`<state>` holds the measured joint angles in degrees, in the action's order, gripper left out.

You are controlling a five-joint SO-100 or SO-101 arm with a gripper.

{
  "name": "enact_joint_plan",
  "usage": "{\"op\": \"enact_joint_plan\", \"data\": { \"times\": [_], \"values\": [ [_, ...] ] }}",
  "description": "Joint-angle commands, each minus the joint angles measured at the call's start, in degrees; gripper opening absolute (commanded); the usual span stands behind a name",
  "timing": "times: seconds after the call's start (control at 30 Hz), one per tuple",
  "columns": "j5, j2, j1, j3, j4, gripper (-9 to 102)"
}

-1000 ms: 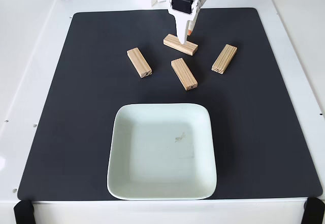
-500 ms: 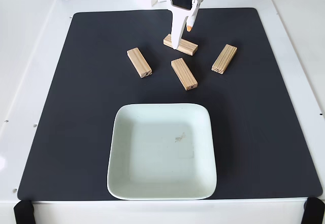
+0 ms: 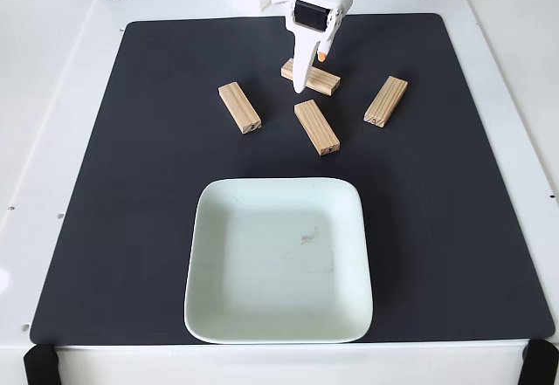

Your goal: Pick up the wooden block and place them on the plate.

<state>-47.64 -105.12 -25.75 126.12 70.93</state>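
Since a second ago the hand has dropped lower over the farthest wooden block and shifted slightly left in the fixed view; blocks and plate lie where they were.

Nearest the camera, the pale green plate sits on the black mat that covers the white desk, with only a small smudge near its middle. Beyond its far rim lie the four pale bars, all flat on the mat and apart from each other: a middle block angled just past the plate, a left block, a right block, and the farthest one under the arm. At the back, the white hand points down onto that farthest block, its long white finger crossing the block's left part and an orange-tipped finger just behind it. The fingers are apart, not clamped on the wood.
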Motion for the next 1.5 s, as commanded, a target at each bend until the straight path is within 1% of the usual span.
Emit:
{"op": "enact_joint_plan", "data": {
  "times": [0.0, 0.3, 0.77, 0.9, 0.97, 1.13, 1.17, 1.23, 1.3, 1.47],
  "values": [
    [0.4, -0.2, 0.6, 1.1, -2.0, 33],
    [0.4, -0.1, 0.2, 1.4, -2.2, 33],
    [0.2, 4.5, 0.2, 0.4, -2.3, 33],
    [0.1, 4.5, 0.1, 1.2, -4.3, 32],
    [0.1, 4.5, 0.1, 1.4, -5.0, 27],
    [-0.4, 4.5, 0.1, 1.4, -5.0, 0],
    [-0.4, 4.5, 0.1, 1.4, -5.0, -2],
    [-0.4, 4.6, 0.1, 1.4, -5.0, 1],
    [-0.4, 4.6, 0.1, 1.4, -5.0, -1],
    [-0.4, 4.4, 0.0, 1.5, -5.0, 0]
  ]
}}
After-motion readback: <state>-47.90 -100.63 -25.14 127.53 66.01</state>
